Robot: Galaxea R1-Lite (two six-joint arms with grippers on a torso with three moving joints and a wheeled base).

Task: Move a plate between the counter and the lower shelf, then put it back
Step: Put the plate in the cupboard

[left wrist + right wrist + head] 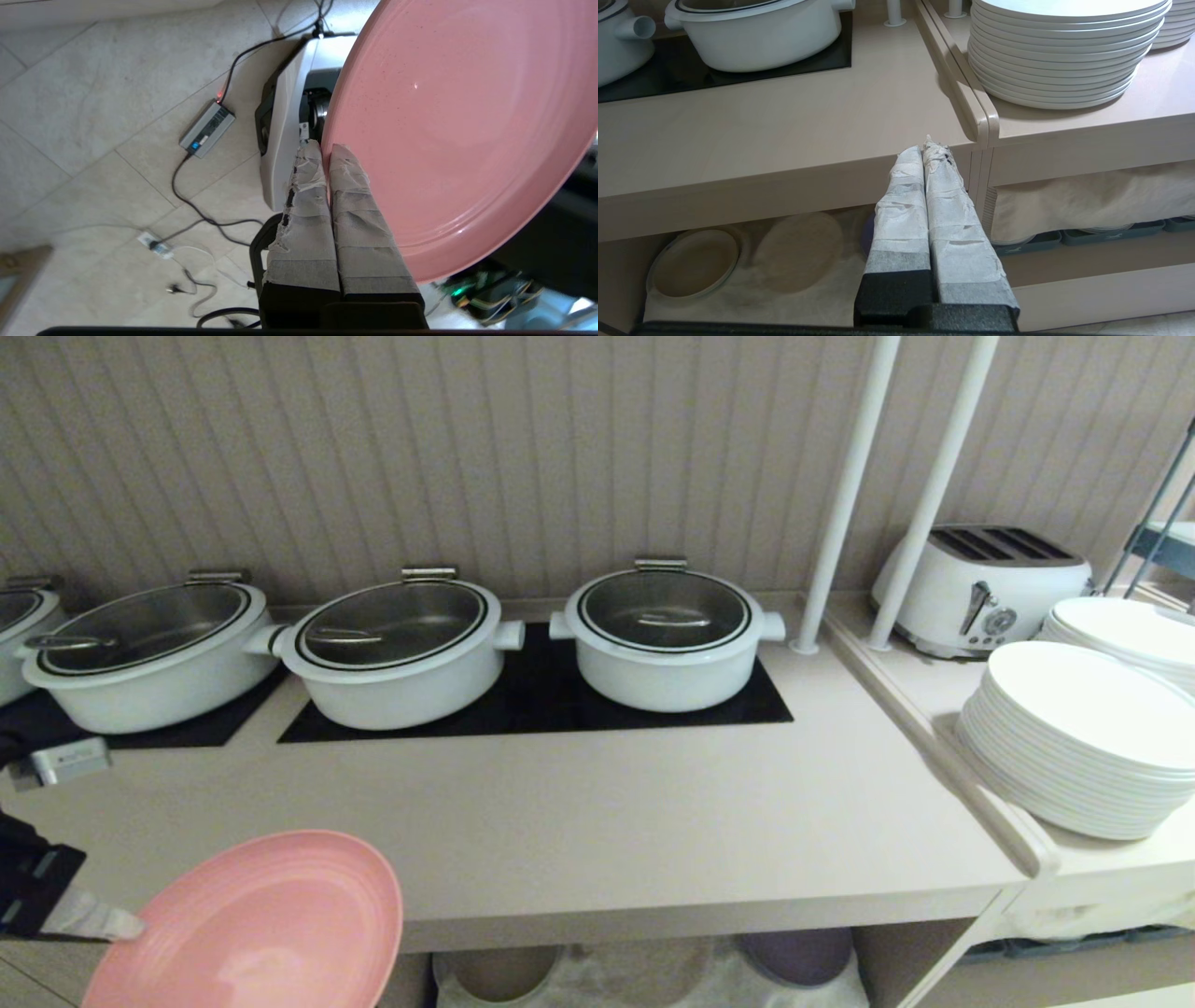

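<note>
In the head view, the round glossy pink ceramic plate (257,924) is in the air at the lower left, in front of the front edge of the long glossy beige table (579,831) and a little lower than its top. The left gripper (117,926) pinches the rim of the plate at its left side. I judge that the plate is on its way between the lower shelf (653,975) and the table. The next move, I think, asks to lift the plate clear over the thick front edge and to lay it flat on the bare beige part in front of the black glass panels (541,695). Only a narrow strip of the shelf shows under the table, so the other plates there are cut off.

In the left wrist view, the taped fingers (355,214) are pressed together on the thin rim. The plate is strongly tilted, and it hides what is behind it.

In the right wrist view, the right gripper (927,151) hangs in front of the table edge with its fingers pressed together on nothing. It covers part of the shelf, where a beige plate with greenish rim (693,263) lies on white cloth (798,298).
</note>
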